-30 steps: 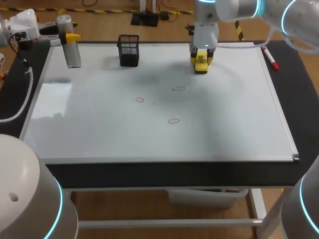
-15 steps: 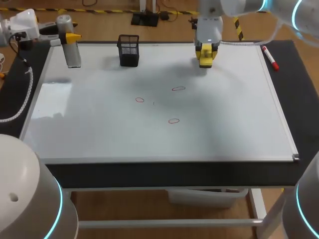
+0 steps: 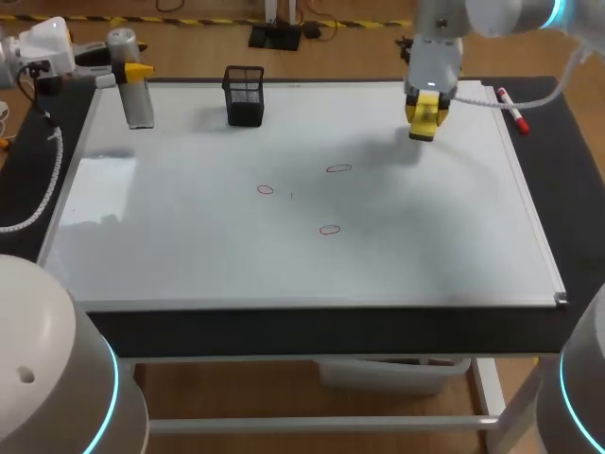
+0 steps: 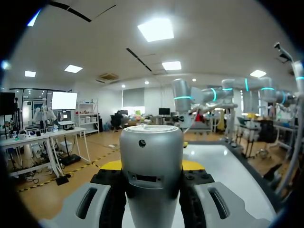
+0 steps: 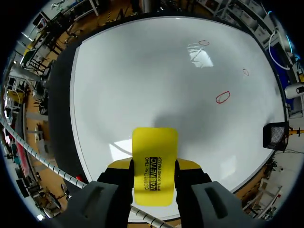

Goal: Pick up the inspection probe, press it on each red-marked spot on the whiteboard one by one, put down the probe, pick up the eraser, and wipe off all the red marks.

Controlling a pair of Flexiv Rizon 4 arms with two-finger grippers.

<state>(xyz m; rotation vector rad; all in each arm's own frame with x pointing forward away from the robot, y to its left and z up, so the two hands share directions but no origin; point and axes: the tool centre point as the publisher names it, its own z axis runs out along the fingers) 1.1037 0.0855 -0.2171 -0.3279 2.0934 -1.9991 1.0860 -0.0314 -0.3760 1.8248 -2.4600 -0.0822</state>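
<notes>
**Now, eraser in hand, marks waiting**

Right, the right gripper [image 3: 425, 113] pinches the yellow rectangular magnetic eraser [image 5: 154, 152] over the white whiteboard [image 3: 189, 246], upper right of the head view. Three red oval marks [image 3: 338, 168] sit unwiped mid-frame. Upper left, the left gripper [image 4: 152, 165] clamps the grey cylindrical inspection probe [image 3: 139, 104]. Wiping looks to be the step in hand. Next: lower the eraser flat onto the nearest oval, then sweep.

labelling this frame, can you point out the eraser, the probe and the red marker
eraser [image 5: 154, 147]: right wrist view, its yellow face
probe [image 4: 151, 154]: left wrist view, its silver body
red marker [image 3: 511, 108]: head view, middle of its barrel
</notes>
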